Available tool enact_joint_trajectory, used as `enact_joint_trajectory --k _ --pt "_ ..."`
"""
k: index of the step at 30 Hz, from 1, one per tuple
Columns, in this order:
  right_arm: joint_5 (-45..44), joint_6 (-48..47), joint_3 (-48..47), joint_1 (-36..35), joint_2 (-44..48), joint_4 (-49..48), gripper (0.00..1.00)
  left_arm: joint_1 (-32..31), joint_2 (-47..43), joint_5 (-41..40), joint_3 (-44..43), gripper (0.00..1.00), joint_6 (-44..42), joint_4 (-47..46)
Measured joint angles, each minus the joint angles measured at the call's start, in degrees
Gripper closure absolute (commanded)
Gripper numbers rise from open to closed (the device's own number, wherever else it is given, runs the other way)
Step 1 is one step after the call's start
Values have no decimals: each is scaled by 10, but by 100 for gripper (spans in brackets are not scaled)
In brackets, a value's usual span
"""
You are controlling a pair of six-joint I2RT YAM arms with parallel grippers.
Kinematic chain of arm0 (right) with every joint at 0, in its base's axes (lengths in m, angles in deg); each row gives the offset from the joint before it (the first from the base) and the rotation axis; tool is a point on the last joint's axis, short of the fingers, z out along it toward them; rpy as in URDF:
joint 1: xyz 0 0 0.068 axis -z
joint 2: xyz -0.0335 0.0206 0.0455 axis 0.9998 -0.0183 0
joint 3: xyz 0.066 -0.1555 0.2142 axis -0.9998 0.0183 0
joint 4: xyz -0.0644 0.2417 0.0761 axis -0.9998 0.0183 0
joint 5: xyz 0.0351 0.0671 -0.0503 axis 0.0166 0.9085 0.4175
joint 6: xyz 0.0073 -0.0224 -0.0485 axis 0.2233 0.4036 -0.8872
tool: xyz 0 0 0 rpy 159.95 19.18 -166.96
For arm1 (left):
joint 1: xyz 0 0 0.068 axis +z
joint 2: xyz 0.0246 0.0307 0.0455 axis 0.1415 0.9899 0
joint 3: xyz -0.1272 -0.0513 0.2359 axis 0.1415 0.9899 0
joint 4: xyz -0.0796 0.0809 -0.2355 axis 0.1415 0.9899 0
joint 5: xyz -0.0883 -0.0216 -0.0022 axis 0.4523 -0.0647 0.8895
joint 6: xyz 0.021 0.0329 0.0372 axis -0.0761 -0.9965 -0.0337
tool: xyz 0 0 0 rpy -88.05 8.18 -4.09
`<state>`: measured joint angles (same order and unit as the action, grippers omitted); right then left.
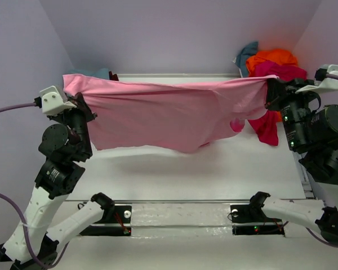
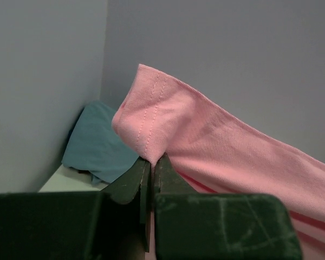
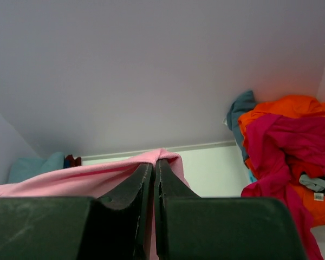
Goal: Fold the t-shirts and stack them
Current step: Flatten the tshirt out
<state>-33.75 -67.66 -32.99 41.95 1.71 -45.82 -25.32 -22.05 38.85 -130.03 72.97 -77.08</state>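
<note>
Setting: white table [image 1: 214, 169], lilac walls [image 1: 174, 34].
Item: pink t-shirt [image 1: 169, 112], centre of overhead frame, strung taut between both arms above table, lower edge sagging. Probably spread for flat lay-down before folding.
Hold, left gripper [image 2: 153, 160]: jaws clamped on stitched hem corner.
Hold, right gripper [image 3: 154, 162]: jaws clamped on opposite edge.
Unfolded pile [image 1: 273, 64]: orange, crimson, grey-blue, upper right.
Dusty teal-blue shirt [image 2: 95, 143]: upper-left corner, apparently set aside.
</note>
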Motion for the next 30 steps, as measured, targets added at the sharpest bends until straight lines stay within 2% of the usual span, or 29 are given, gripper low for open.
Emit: enact_joint_trajectory --k 10,15,21,26,30 --pt "33 -10 -4 -5 45 -9 93 -4 -41 14 -27 94 -5 8" --pt "38 -20 -16 -7 38 -10 93 -4 -45 14 -29 94 -17 -1" --pt "16 -52 -20 -7 -1 -46 93 -3 7 2 -24 94 -23 -33" --pt "-10 -73 -30 -6 -71 -62 93 0 92 -4 -17 94 -16 -57" --pt "-7 -52 -29 -5 -135 -47 93 15 161 15 -7 94 15 -61"
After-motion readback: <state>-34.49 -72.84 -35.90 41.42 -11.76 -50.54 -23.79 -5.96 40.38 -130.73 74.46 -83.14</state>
